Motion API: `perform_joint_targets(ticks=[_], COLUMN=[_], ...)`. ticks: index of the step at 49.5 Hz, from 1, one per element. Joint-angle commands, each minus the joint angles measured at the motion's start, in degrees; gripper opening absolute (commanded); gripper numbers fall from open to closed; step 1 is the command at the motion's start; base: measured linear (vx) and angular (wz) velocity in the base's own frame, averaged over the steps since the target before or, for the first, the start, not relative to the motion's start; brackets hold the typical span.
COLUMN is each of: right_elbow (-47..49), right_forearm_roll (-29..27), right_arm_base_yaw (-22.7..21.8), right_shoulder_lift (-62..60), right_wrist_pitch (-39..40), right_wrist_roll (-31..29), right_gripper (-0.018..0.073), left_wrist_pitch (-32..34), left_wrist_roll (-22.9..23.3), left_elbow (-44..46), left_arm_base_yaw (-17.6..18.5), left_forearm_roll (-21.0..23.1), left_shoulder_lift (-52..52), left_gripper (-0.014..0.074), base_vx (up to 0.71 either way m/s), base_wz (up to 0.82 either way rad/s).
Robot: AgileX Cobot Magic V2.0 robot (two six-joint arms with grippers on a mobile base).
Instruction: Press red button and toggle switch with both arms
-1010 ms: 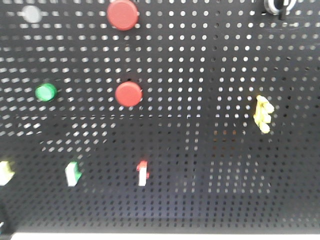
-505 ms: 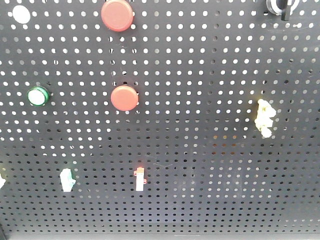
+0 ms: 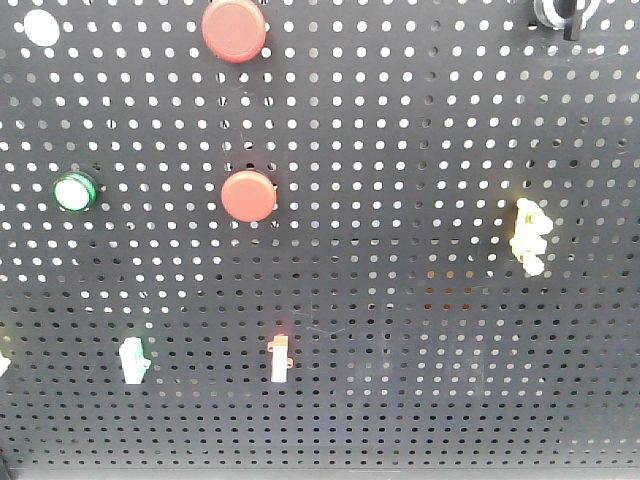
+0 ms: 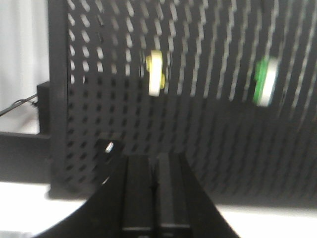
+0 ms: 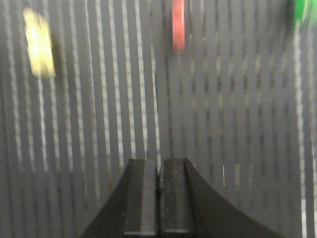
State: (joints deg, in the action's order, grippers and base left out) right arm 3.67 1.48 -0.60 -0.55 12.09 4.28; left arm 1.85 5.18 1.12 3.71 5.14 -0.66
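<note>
The front view shows a black pegboard [image 3: 400,150]. The wider red button [image 3: 235,30] sits at the top, and the slightly smaller red button [image 3: 248,195] is below it. Small toggle switches stand on the board: a red-and-white one [image 3: 280,358], a green-and-white one [image 3: 132,360] and a yellow one [image 3: 528,235]. Neither arm shows in the front view. My left gripper [image 4: 155,159] is shut and empty, below a yellow switch [image 4: 156,73] and a green switch [image 4: 263,82]. My right gripper [image 5: 159,162] is shut and empty, facing the board below a blurred red part [image 5: 178,25].
A green button [image 3: 75,191] sits left of the smaller red button. A white round cap [image 3: 42,28] is at the top left and a black knob [image 3: 565,12] at the top right. The left wrist view shows the board's left edge [image 4: 57,74].
Between 1.0 s and 0.5 s ago the front view shifted, so the board's parts slid a little left and the blur cleared. Since then nothing in it has moved.
</note>
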Motion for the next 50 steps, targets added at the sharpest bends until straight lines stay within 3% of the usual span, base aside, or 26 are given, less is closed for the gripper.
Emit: perform_joint_targets(ticks=[1, 14, 19, 29, 37, 42, 50], right_elbow=[10.9, 43.4, 51.8, 58.3, 58.1, 58.1, 57.9], right_forearm_roll=[0.7, 0.6, -0.1, -5.9, -11.4, -13.4, -17.1], right_arm_base_yaw=[-0.2, -0.2, -0.2, -0.2, -0.2, -0.2, -0.2], right_shoulder_lift=[1.2, 20.5, 27.3, 32.9, 32.8, 32.8, 34.7], right_wrist_pitch=[1.6, -17.8, -21.2, -21.9, -23.9, -28.0, -33.3], right_wrist_roll=[1.1, 0.5, 0.8, 0.9, 0.9, -0.5, -7.1], right_gripper=[-0.0003, -0.0003, -0.0003, -0.0003, -0.0003, -0.0003, -0.0003], left_wrist_pitch=[4.3, -5.6, -9.6, -10.4, -15.9, -19.6, -29.0], left_wrist_roll=[2.2, -7.0, -7.6, -7.0, -9.2, -21.2, -56.7], left_elbow=[8.8, 38.3, 49.4, 58.9, 60.8, 62.1, 66.1], left_arm_base_yaw=[0.4, 0.4, 0.4, 0.4, 0.4, 1.4, 6.9], left_forearm_roll=[1.0, 0.1, 0.1, 1.0, 8.8, 19.3, 51.8], left_shoulder_lift=[1.6, 21.7, 30.3, 36.1, 36.5, 38.1, 44.6], left_gripper=[0.0002, 0.0002, 0.0002, 0.0002, 0.0002, 0.0002, 0.0002], base_vx=[0.0, 0.0, 0.0, 0.0, 0.0, 0.0, 0.0], base_wz=[0.0, 0.0, 0.0, 0.0, 0.0, 0.0, 0.0])
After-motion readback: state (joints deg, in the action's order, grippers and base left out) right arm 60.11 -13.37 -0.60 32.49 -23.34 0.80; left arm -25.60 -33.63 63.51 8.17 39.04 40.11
